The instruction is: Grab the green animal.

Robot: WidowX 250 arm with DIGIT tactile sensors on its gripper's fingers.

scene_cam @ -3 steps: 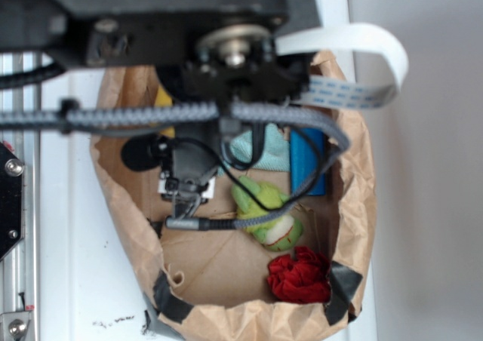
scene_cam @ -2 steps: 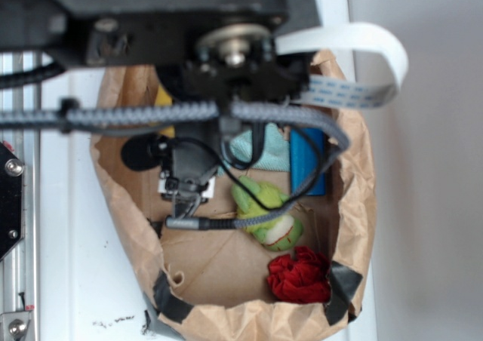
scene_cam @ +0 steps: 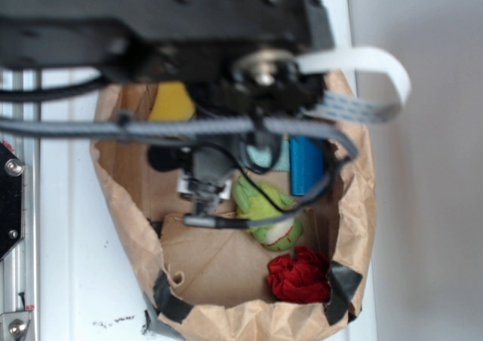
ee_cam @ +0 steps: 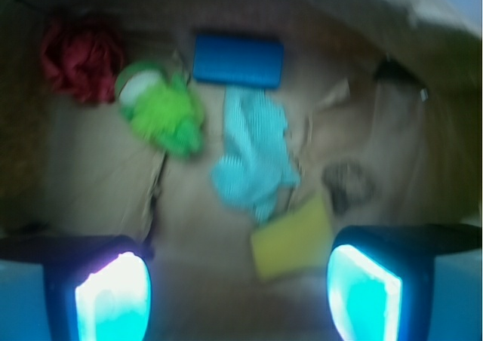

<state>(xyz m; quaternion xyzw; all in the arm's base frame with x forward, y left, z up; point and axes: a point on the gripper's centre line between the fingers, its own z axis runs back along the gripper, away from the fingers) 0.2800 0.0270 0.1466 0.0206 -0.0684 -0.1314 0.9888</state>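
The green animal (scene_cam: 264,205) is a lime-green plush with a pale belly. It lies on the floor of a brown paper bag (scene_cam: 226,314). In the wrist view the green animal (ee_cam: 162,107) is up and to the left, well ahead of the jaws. My gripper (scene_cam: 202,204) hangs inside the bag just left of the toy, not touching it. In the wrist view the gripper (ee_cam: 238,296) is open and empty, its pads (ee_cam: 113,299) wide apart over bare bag floor.
A crumpled red cloth lies near the green toy. A blue block (scene_cam: 306,164) (ee_cam: 238,59), a teal cloth (ee_cam: 253,156) and a yellow sponge (scene_cam: 172,103) (ee_cam: 290,239) also lie in the bag. The bag walls ring the space.
The arm and gripper have shifted to the right, closer to the green animal, uncovering the yellow sponge at the bag's far left. The things have not moved.
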